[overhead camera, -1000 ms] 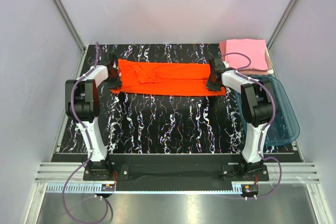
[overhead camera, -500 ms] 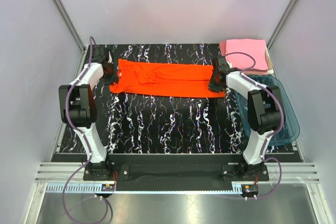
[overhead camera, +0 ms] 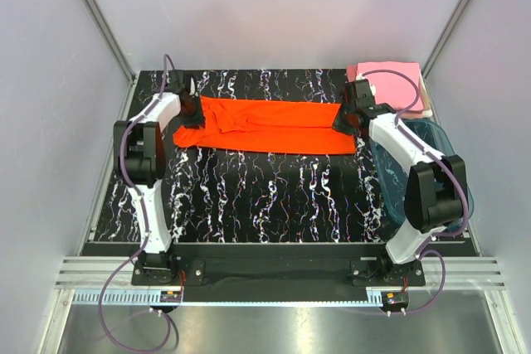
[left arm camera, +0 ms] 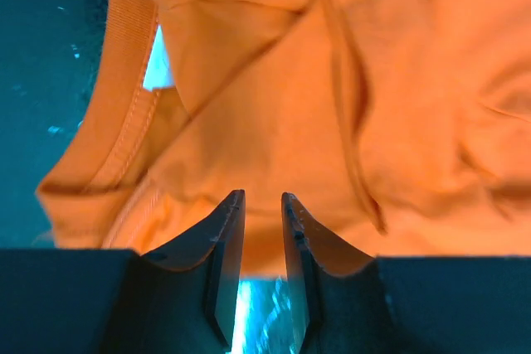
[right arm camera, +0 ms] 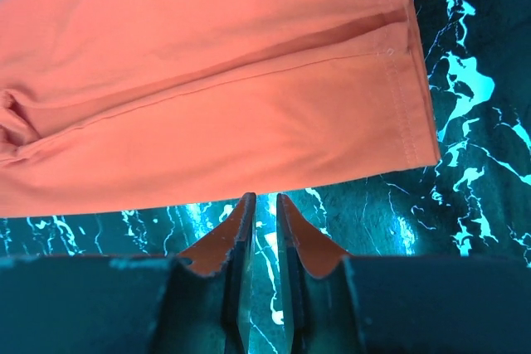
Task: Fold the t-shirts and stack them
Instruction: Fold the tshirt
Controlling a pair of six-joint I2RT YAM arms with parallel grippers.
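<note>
**While both claws sit at the shirt's two ends: jaws a slit apart, nothing pinched**

Where the orange-red t-shirt (overhead camera: 270, 124) lies, it forms a long band across the far half of the worktop (overhead camera: 274, 196). Its left end is bunched and creased, its right end flat with a straight hem.

Left claw (overhead camera: 192, 112): low at the bunched end. In the wrist view its fingers (left arm camera: 224, 238) stand narrowly open with the tips over the cloth's edge and no cloth between them.

Right claw (overhead camera: 347, 118): at the hem end, also narrowly open. Its tips (right arm camera: 241, 221) are just short of the shirt's long edge, and marbled worktop shows through the slit.

Left arm: elbow raised by the left edge, forearm reaching far and inward.

Right arm: elbow high over the teal tub (overhead camera: 440, 163), forearm stretched far and inward.

Folded pink t-shirts (overhead camera: 388, 87): stacked in the far right corner, just beyond the right claw.
</note>
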